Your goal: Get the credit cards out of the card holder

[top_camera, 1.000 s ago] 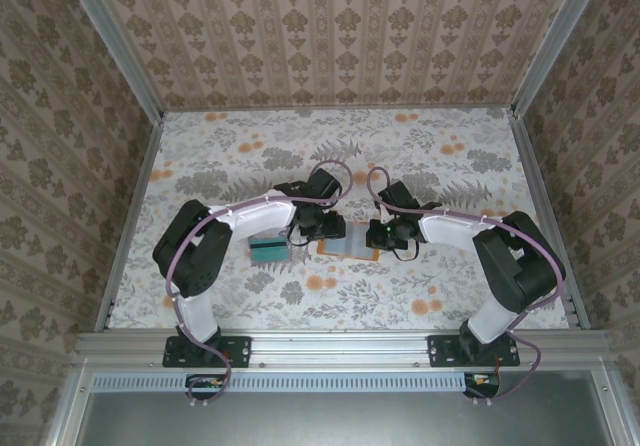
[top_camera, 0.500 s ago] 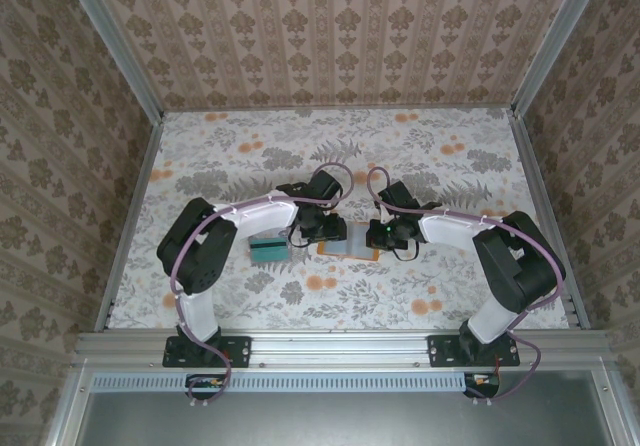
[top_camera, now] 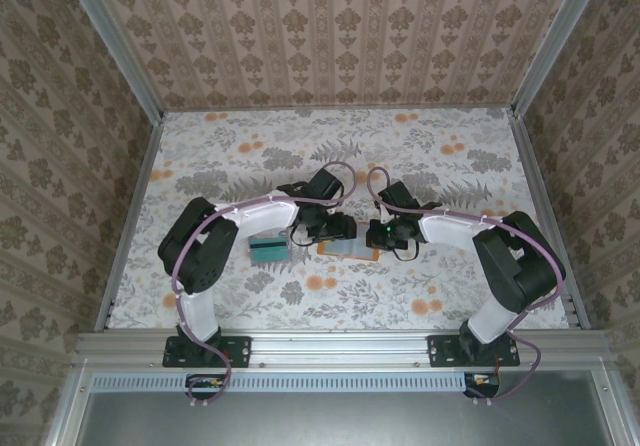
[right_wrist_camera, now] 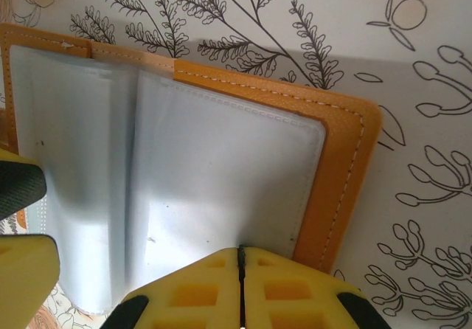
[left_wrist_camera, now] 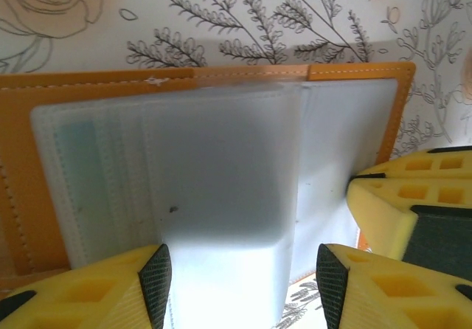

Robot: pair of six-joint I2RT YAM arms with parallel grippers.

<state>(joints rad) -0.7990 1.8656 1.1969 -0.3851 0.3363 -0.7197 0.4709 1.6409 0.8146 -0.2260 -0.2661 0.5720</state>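
Observation:
The card holder lies open on the floral table, orange-tan rim around pale grey-blue sleeves. My left gripper stands open right above it, and a translucent sleeve leaf rises between its fingers. A teal credit card shows faintly through the left sleeve. My right gripper is shut, its tip pressed on the holder's right inside page. From above, the left gripper and the right gripper face each other across the holder. A teal-striped stack of cards lies on the table to its left.
The right gripper's yellow finger sits close to the left gripper's fingers over the holder. Metal rails and patterned walls bound the table on three sides. Open floral table surface stretches behind the arms.
My left gripper has shifted a little to the right, further over the open holder. The right gripper and the holder have stayed put.

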